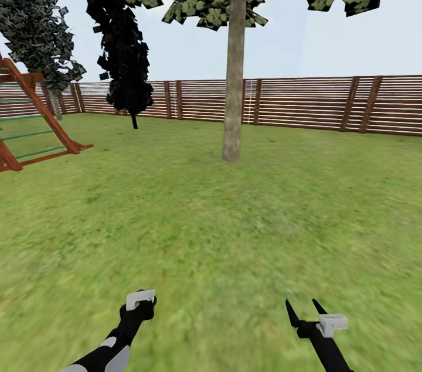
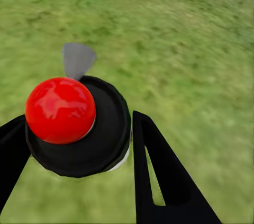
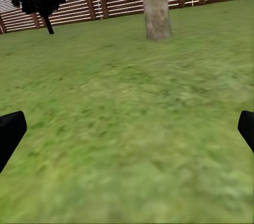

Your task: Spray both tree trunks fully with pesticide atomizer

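Head view, garden. The left gripper [image 1: 140,301] was closed around the pesticide atomizer [image 2: 79,126], seen in the left wrist view as a black body with a red cap and a grey nozzle tip, held between the two black fingers [image 2: 159,171] above the grass. The pickup therefore appeared complete. The right gripper [image 1: 305,310] stood wide open and held nothing; in the right wrist view its fingertips [image 3: 10,131] lay at the frame edges with bare lawn between them.

The tree trunk [image 1: 234,67], beige-grey and mottled, rose from the lawn [image 1: 234,214] well ahead of both arms and near the middle of the view; no covering on it could be made out, so spraying was judged not yet begun on either tree.

Open grass lay between the robot and that trunk, offering an unobstructed approach. A wooden fence [image 1: 305,102] bounded the lawn behind it. A thin-trunked, near-black tree [image 1: 126,50] and a wooden climbing frame [image 1: 41,120] stood to the left, well apart from the direct line.
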Controlling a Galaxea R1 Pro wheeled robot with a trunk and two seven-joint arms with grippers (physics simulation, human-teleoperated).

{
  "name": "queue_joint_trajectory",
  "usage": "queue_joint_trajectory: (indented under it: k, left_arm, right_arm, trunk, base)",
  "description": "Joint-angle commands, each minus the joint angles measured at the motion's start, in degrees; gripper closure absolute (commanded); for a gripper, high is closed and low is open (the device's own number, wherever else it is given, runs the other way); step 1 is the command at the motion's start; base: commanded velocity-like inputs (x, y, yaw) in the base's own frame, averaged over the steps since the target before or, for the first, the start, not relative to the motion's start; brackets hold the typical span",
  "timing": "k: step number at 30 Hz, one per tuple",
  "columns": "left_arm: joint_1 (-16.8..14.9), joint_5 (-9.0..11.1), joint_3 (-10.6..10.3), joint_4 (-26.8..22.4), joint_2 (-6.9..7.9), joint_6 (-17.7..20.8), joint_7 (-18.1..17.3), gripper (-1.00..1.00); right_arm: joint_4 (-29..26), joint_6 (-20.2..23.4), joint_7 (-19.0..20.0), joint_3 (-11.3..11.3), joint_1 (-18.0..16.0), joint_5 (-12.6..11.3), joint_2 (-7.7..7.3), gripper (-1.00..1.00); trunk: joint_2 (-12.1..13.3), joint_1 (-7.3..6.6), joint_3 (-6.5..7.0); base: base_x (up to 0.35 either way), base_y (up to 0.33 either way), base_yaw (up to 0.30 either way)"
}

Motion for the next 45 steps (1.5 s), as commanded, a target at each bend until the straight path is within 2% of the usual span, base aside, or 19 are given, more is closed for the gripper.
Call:
queue_joint_trajectory:
  k: [1, 45]
  left_arm:
    - [0.0, -0.02, 0.0, -0.01, 0.0, 0.0, 0.01, 1.0]
    - [0.0, -0.02, 0.03, -0.09, 0.0, 0.0, -0.08, 1.0]
  right_arm:
    - [-0.02, 0.0, 0.0, 0.0, -0.03, 0.0, 0.0, -1.0]
    - [-0.04, 0.0, 0.0, 0.0, -0.01, 0.0, 0.0, -1.0]
  trunk:
    - [0.0, 0.0, 0.0]
    - [0.0, 0.0, 0.0]
  base:
    - [0.338, 0.0, 0.0]
    - [0.338, 0.0, 0.0]
